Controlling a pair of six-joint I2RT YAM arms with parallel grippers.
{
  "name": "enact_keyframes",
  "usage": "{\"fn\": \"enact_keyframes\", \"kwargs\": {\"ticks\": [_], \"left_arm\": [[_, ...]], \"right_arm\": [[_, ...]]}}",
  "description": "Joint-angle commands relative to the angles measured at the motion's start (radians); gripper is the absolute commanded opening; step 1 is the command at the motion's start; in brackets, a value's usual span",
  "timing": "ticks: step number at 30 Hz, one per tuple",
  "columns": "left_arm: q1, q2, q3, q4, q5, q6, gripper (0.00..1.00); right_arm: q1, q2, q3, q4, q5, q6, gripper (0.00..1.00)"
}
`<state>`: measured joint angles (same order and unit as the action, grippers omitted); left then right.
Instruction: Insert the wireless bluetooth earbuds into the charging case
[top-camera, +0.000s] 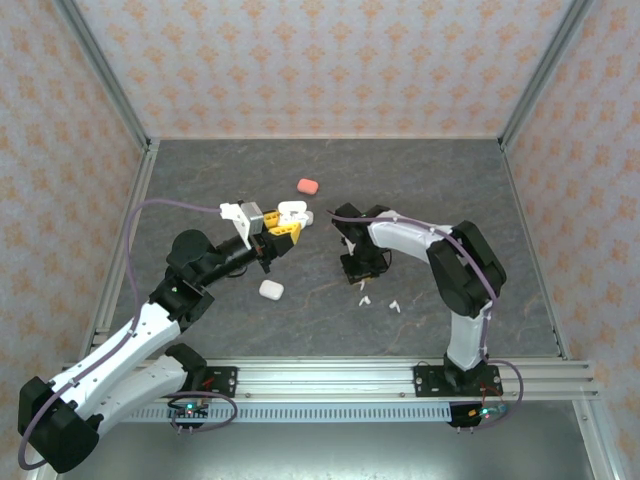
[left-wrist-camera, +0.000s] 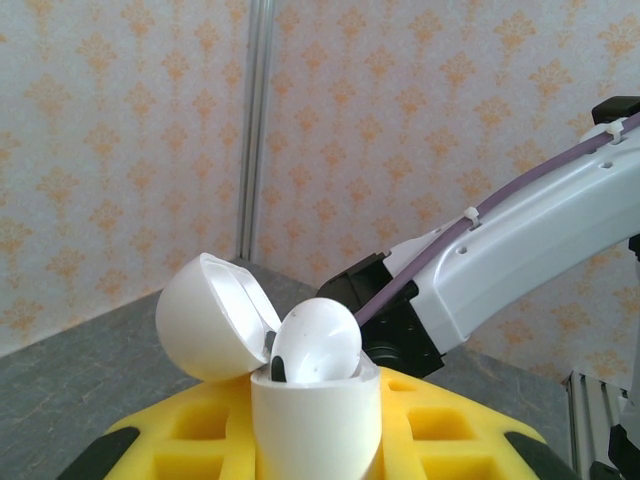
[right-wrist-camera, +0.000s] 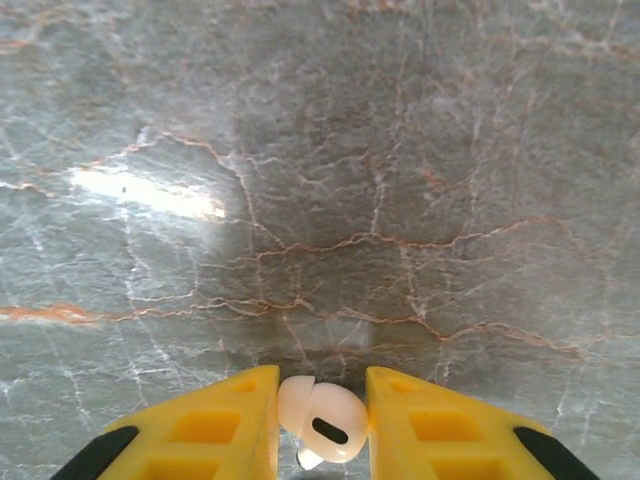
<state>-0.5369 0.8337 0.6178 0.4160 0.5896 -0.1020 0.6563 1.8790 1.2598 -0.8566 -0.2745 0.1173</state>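
The right tool (right-wrist-camera: 320, 435) points straight down from a bent arm. Its two ribbed yellow fingers (right-wrist-camera: 200, 430) are closed against one glossy white earbud (right-wrist-camera: 322, 418), which seems to rest on the grey marbled surface (right-wrist-camera: 400, 200). The left tool (left-wrist-camera: 315, 445), clamped tight on an outstretched arm, holds one rounded open case (left-wrist-camera: 315, 420) upright, with a second earbud (left-wrist-camera: 318, 340) seated inside. Two loose earbuds (top-camera: 363, 298) (top-camera: 394, 306) lie beside the right tool. One closed white case (top-camera: 270, 289) and one coral-pink case (top-camera: 307, 185) sit apart.

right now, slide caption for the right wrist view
Right gripper pinches a white earbud over the marbled grey table.
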Motion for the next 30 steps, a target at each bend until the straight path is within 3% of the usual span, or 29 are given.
{"fn": "enact_keyframes", "kwargs": {"ticks": [1,9,14,22,30], "left_arm": [[-0.005,-0.004,-0.006,0.035,-0.017,0.020,0.00],[-0.006,0.016,-0.027,0.106,-0.011,-0.022,0.00],[-0.005,0.030,-0.040,0.154,-0.006,-0.052,0.00],[-0.006,0.039,-0.039,0.157,-0.004,-0.055,0.00],[-0.010,0.061,-0.036,0.176,-0.002,-0.065,0.00]], "right_arm": [[0.007,-0.114,0.035,0.018,0.069,-0.041,0.26],[-0.001,-0.355,0.139,0.068,0.176,-0.077,0.26],[-0.009,-0.510,0.186,0.189,0.067,-0.093,0.26],[0.004,-0.589,0.225,0.309,-0.145,-0.097,0.26],[0.144,-0.617,0.206,0.397,-0.115,-0.173,0.26]]}}
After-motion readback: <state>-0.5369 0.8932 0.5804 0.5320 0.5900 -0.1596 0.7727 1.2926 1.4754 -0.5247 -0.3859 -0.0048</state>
